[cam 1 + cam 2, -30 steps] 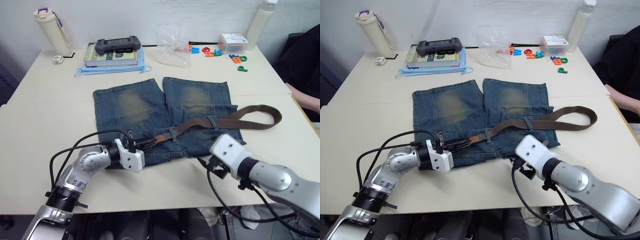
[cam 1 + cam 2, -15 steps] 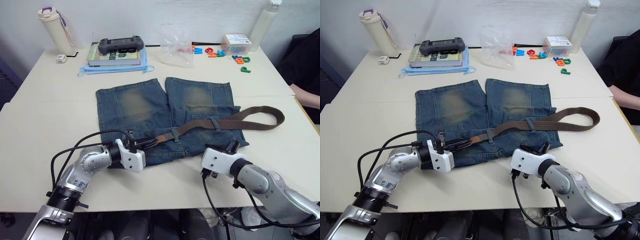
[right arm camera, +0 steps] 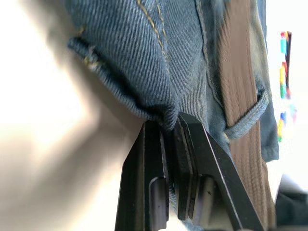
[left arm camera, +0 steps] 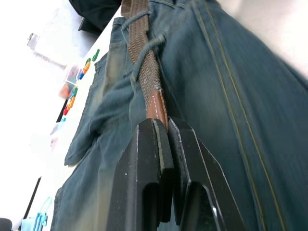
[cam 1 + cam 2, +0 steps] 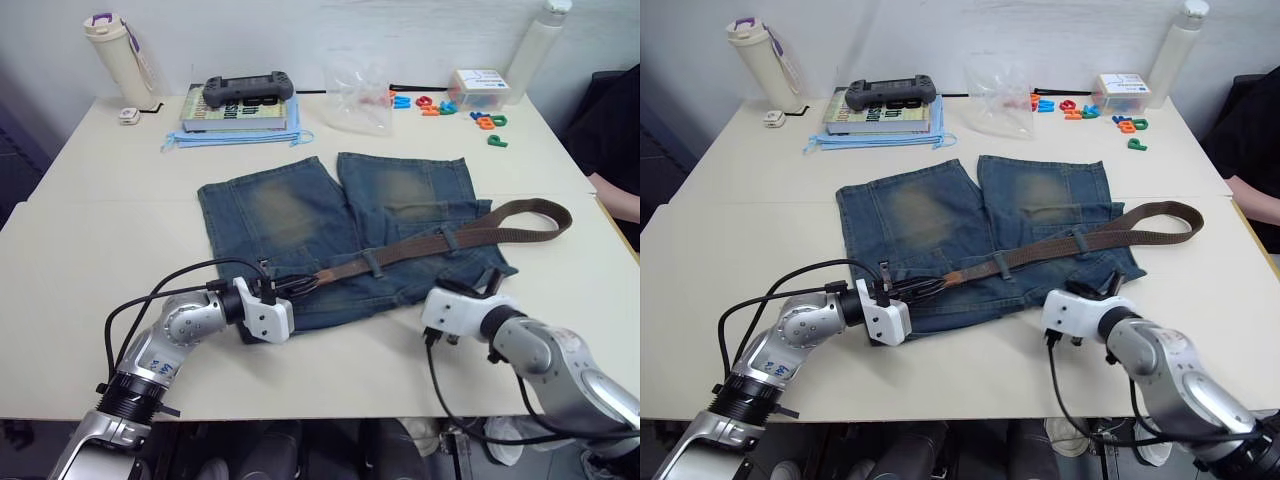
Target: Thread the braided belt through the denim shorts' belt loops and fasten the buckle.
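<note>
The denim shorts [image 5: 300,215] lie flat on the table, waistband toward me. The braided belt [image 5: 440,240] runs along the waistband under two belt loops [image 5: 372,263] [image 5: 447,237], then curls back in a bend at the right [image 5: 560,215]. My left gripper [image 4: 163,126] is shut on the belt's tan tip [image 5: 322,277] at the waistband's middle. My right gripper [image 3: 169,124] is shut on the waistband's folded edge at the shorts' right corner [image 5: 492,278]. The buckle is hidden.
At the table's far side stand a cream bottle [image 5: 115,60], a book with a game controller [image 5: 240,100], a clear plastic bag [image 5: 355,95], coloured letters [image 5: 480,115] and a white bottle [image 5: 535,50]. A person's hand [image 5: 620,200] rests at the right edge.
My right gripper has moved up to the shorts' right waistband corner and shut on the denim. The left gripper keeps its hold on the belt tip. The camera has shifted a little.
</note>
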